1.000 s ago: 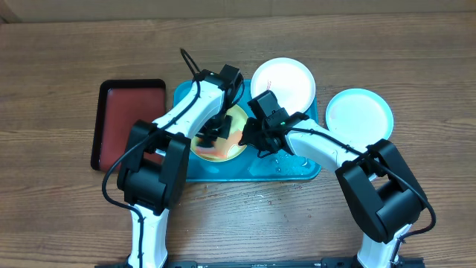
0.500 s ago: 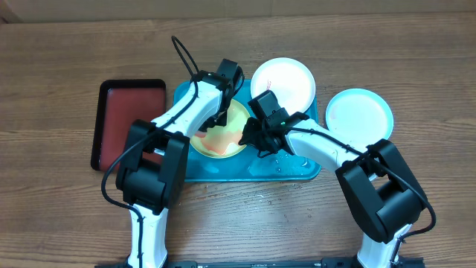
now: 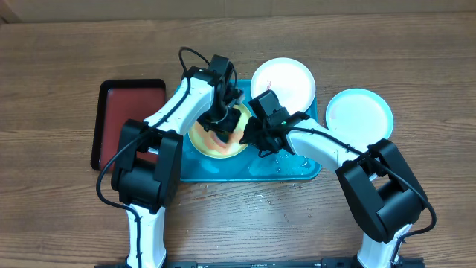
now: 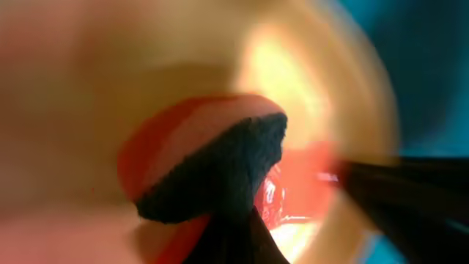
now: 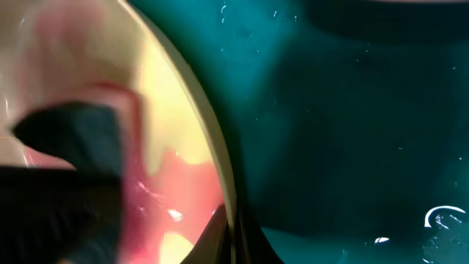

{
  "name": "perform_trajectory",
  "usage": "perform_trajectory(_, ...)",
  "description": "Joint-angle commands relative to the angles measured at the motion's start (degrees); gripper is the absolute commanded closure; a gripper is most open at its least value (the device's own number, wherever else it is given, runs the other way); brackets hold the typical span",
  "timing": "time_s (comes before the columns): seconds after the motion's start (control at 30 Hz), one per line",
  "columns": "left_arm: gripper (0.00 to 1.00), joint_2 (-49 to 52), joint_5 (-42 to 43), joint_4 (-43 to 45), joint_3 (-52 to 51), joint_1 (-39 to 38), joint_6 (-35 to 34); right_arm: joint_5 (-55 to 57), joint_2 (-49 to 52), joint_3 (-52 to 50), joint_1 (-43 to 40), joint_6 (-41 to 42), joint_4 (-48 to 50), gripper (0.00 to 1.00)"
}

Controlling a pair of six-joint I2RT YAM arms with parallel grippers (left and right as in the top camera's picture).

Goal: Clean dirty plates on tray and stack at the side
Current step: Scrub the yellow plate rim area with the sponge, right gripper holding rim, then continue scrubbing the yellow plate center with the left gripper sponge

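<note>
A yellow-green plate (image 3: 208,143) with red-orange smears lies on the turquoise tray (image 3: 290,167). My left gripper (image 3: 223,123) is shut on a dark cleaning pad (image 4: 220,169) and presses it on the plate's smeared face (image 4: 293,73). My right gripper (image 3: 248,138) is shut on the plate's right rim; in the right wrist view (image 5: 231,235) the rim sits between its fingers. A white plate (image 3: 282,82) lies at the tray's back right corner. A light blue plate (image 3: 359,113) lies on the table right of the tray.
A smaller dark red tray (image 3: 126,119) with a black rim lies left of the turquoise tray. Water drops show on the turquoise tray floor (image 5: 352,132). The table is brown wood.
My left gripper has slid the pad across the yellow-green plate, first toward the back, then to the middle right. The right gripper has kept its hold on the rim.
</note>
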Motion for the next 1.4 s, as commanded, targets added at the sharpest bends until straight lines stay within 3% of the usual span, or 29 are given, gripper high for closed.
perform_trajectory(0.0, 0.96, 1.4, 15.5, 1.8, -0.9, -1.4, 1.7, -1.6, 1.0, -0.5, 0.3, -1.7, -0.2, 0.96)
perform_trajectory(0.17, 0.96, 1.4, 6.2, 8.6, -0.9, -1.2, -7.5, -1.7, 1.0, -0.5, 0.3, -1.7, -0.4, 0.96)
perform_trajectory(0.4, 0.96, 1.4, -18.2, 11.7, -0.9, -0.8, -25.7, -1.6, 1.0, -0.5, 0.3, -1.7, -0.6, 0.96)
perform_trajectory(0.53, 0.96, 1.4, -24.7, 8.9, -0.7, -0.1, -36.6, -1.6, 1.0, -0.5, 0.3, -1.9, -0.6, 0.96)
perform_trajectory(0.7, 0.96, 1.4, -27.0, 5.4, -0.3, 0.1, -40.4, -1.7, 1.0, -0.5, 0.3, -2.3, -0.6, 0.96)
perform_trajectory(1.0, 0.96, 1.4, -26.5, -9.2, 0.0, 0.1, -40.2, -1.8, 1.0, -0.5, 0.3, -2.3, -0.5, 0.96)
perform_trajectory(1.07, 0.96, 1.4, -24.2, -11.2, 0.0, 0.1, -37.4, -1.8, 1.0, -0.5, 0.3, -2.3, -0.3, 0.96)
perform_trajectory(1.37, 0.96, 1.4, 6.4, -9.6, 0.0, 0.0, -0.8, -1.9, 1.0, -0.5, 0.3, -2.3, -0.2, 0.96)
